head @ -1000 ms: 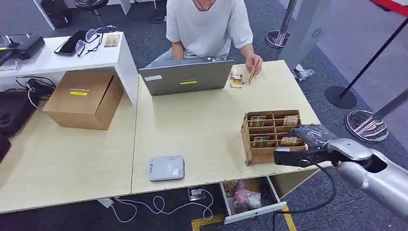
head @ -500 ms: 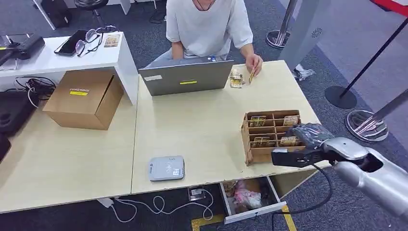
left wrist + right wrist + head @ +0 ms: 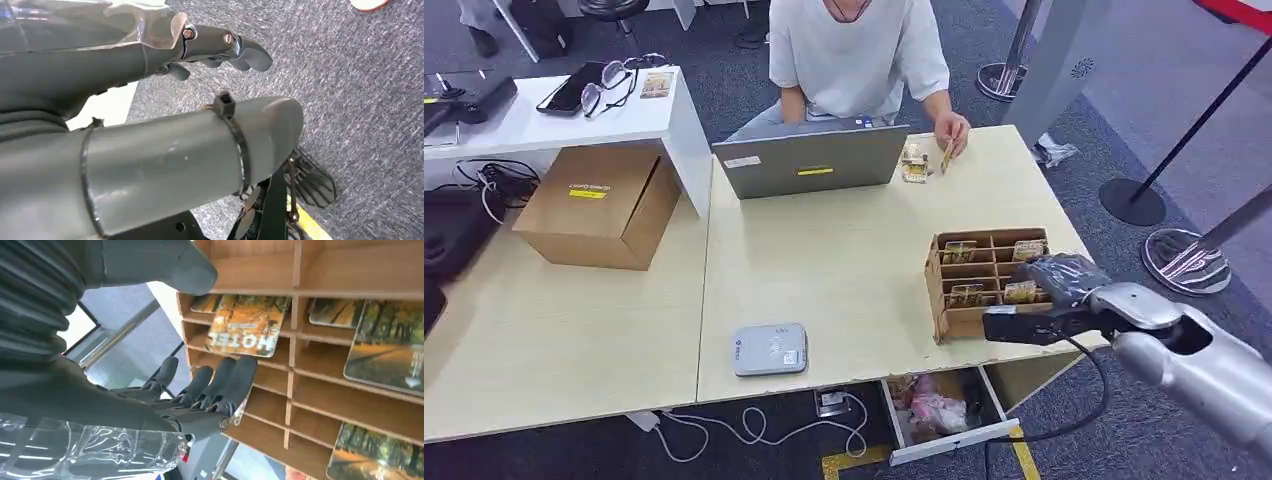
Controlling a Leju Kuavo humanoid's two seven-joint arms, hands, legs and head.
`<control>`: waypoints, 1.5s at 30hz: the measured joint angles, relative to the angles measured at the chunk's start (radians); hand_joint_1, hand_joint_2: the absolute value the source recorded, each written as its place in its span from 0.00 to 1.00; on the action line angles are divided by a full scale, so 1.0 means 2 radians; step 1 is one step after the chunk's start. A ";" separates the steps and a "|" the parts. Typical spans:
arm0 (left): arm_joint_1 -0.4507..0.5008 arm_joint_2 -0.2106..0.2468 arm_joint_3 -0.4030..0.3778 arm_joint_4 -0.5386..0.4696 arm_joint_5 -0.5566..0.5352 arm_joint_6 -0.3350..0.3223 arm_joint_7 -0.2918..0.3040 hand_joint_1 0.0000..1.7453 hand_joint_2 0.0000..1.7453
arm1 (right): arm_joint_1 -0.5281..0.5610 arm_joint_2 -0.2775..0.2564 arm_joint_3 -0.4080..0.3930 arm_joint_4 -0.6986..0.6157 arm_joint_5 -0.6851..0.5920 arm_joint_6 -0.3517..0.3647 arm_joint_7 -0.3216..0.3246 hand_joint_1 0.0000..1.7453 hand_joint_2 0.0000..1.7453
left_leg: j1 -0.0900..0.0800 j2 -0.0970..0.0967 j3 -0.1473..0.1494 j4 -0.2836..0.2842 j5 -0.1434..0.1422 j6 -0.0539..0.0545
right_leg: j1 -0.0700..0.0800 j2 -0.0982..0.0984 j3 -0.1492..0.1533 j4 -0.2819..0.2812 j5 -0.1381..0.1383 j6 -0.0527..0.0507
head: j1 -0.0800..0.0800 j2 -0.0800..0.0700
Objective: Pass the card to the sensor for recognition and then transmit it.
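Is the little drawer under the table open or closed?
Open. The drawer sticks out from under the table's front edge in the head view, and you can see pink and white stuff lying inside it.

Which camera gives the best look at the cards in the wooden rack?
The right wrist view: the cards fill the wooden rack close up, print legible. The head view shows them small. The left wrist view faces the floor.
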 joint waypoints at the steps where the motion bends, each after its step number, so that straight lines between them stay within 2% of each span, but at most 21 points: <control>1: 0.000 0.000 0.000 0.000 0.000 0.000 0.000 0.00 0.00 | -0.002 0.002 0.000 0.001 0.000 0.001 0.000 0.42 1.00 | 0.000 0.000 0.000 0.000 0.000 0.000 | 0.000 0.000 0.000 0.000 0.000 0.000 | 0.000 0.000; 13: 0.000 0.000 0.000 0.000 -0.006 -0.001 0.001 0.00 0.00 | -0.025 0.014 0.010 0.017 0.001 0.000 -0.010 0.41 1.00 | 0.000 0.000 0.000 0.000 0.000 0.000 | 0.000 0.000 0.000 0.000 0.000 0.000 | 0.000 0.000; 21: 0.000 0.000 0.000 0.001 -0.006 0.001 0.001 0.00 0.00 | -0.033 0.018 0.016 0.023 0.000 -0.001 -0.013 0.45 1.00 | 0.000 0.000 0.000 0.000 0.000 0.000 | 0.000 0.000 0.000 0.000 0.000 0.000 | 0.000 0.000; 33: 0.001 0.003 0.000 0.002 -0.007 0.004 0.002 0.00 0.00 | -0.041 0.018 0.035 0.031 -0.008 -0.002 -0.016 0.46 1.00 | 0.000 0.000 0.000 0.000 0.000 0.000 | 0.000 0.000 0.000 0.000 0.000 0.000 | 0.000 0.000; 45: 0.001 0.003 0.000 0.002 -0.005 0.006 0.002 0.00 0.00 | -0.041 0.018 0.039 0.032 -0.011 -0.002 -0.011 0.44 1.00 | 0.000 0.000 0.000 0.000 0.000 0.000 | 0.000 0.000 0.000 0.000 0.000 0.000 | 0.000 0.000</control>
